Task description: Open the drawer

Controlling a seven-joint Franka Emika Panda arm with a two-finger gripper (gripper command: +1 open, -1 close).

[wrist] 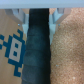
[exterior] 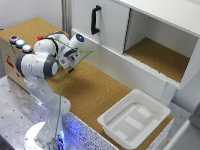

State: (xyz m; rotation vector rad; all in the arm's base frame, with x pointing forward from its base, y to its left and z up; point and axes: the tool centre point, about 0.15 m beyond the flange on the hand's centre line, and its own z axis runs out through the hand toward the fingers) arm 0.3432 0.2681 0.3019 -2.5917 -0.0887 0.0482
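Note:
The drawer (exterior: pixel 117 64) is a long, low white front panel running under the white cabinet, flush and with no handle showing. My gripper (exterior: pixel 70 68) hangs over the cork worktop (exterior: pixel 95 90) toward the exterior view's left, well apart from the drawer panel. In the wrist view the gripper (wrist: pixel 40 15) is open: two pale fingertips (wrist: pixel 22 18) stand apart with nothing between them, above a dark gap between a cardboard surface and cork. The drawer is out of the wrist view.
Above the drawer, a white door with a black vertical handle (exterior: pixel 95 20) stands beside an open compartment (exterior: pixel 157 55) with a cork floor. A white plastic tub (exterior: pixel 134 118) sits on the worktop's near right. A cardboard box with buttons (exterior: pixel 19 44) stands at the left.

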